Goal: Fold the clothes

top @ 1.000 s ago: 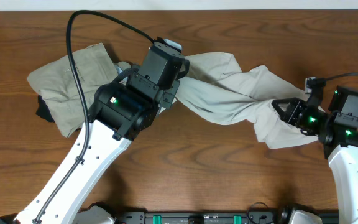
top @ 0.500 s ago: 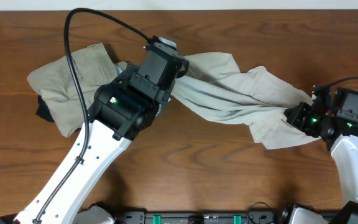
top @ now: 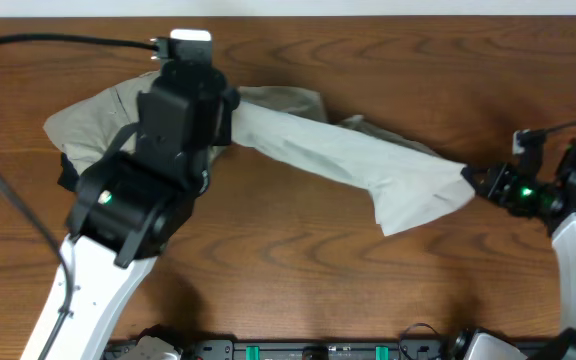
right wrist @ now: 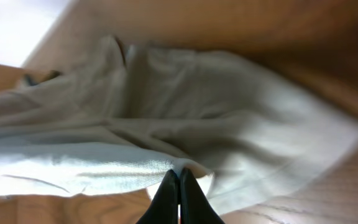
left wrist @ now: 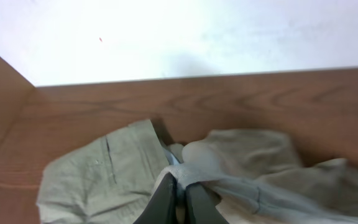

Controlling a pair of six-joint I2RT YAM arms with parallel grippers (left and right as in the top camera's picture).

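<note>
Both arms are stretching out the large, thin, wrinkly cream-white fabric garment (top: 348,165) above the brown wooden table (top: 288,280).
The garment is running as a drawn-out band from upper left to right, its left end overlapping the crumpled khaki-tan garment with stitched seams (top: 88,130). The left pincer (left wrist: 179,186) is clenching a bunched fold at that end, and the right pincer (right wrist: 178,177) is pinching the far corner, jaws tight together. This looks like the spreading step, with no fold made yet. The next move is probably calling for the left end to be raised higher and drawn back so the cloth is pulled wider.
</note>
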